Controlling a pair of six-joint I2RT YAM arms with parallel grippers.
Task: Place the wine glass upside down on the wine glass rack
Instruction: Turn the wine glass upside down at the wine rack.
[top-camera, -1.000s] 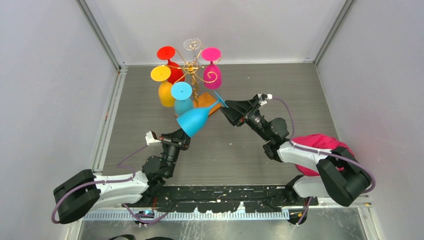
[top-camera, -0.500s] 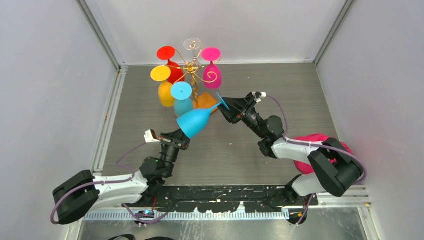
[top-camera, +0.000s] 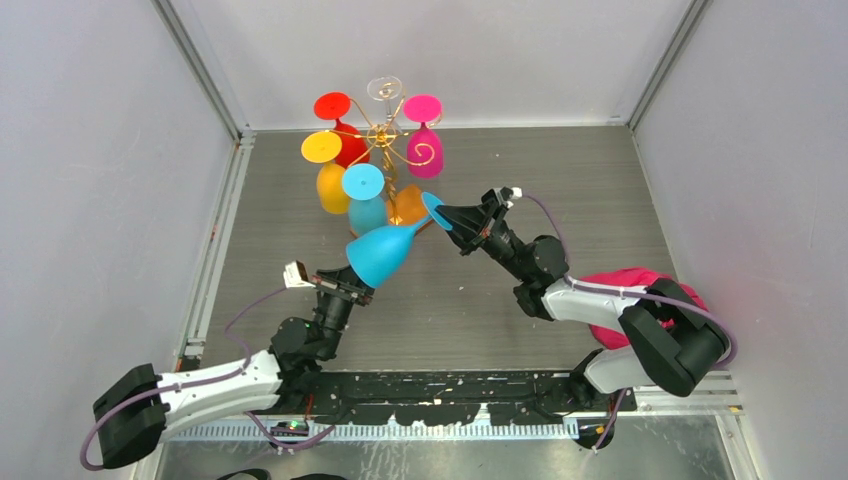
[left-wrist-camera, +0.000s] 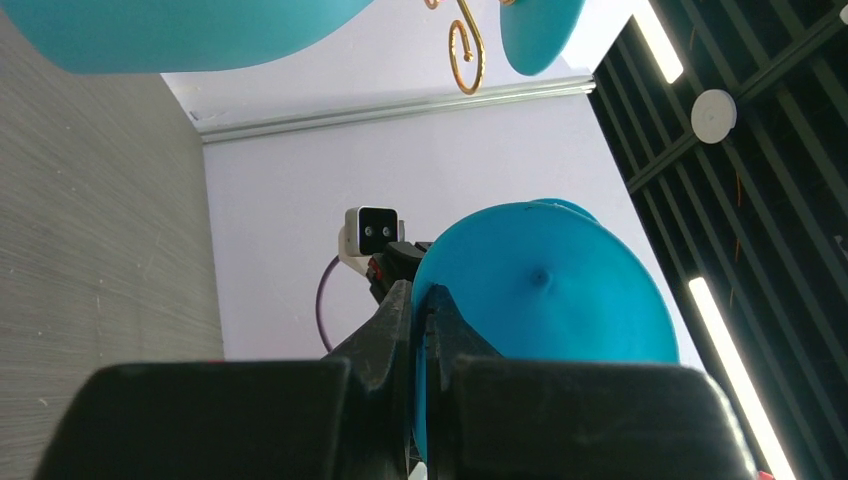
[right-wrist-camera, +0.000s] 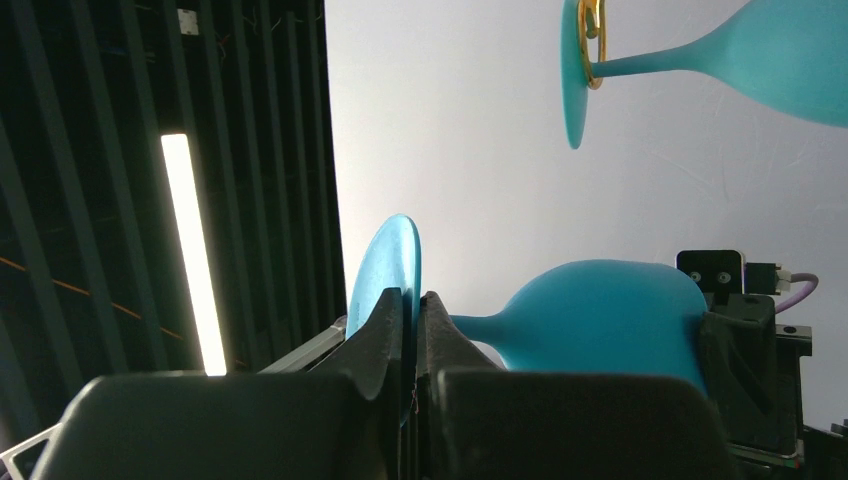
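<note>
Since a second ago my right gripper (top-camera: 447, 217) has slid in toward the rack and closed its fingers on the flat foot of the blue wine glass (top-camera: 383, 252). The left arm has pulled back, carrying the glass slightly left. My left gripper (top-camera: 357, 284) is clamped on the rim of the bowl. The glass hangs in the air between both claws, tilted, with its foot up toward the wine glass rack (top-camera: 385, 135). It is just in front of the rack, not on it. A hanging light-blue glass (top-camera: 366, 208) is close behind it, and red (top-camera: 345, 140), yellow (top-camera: 330, 185), pink (top-camera: 425, 150) and clear (top-camera: 384, 88) glasses hang upside down from the gold arms.
</note>
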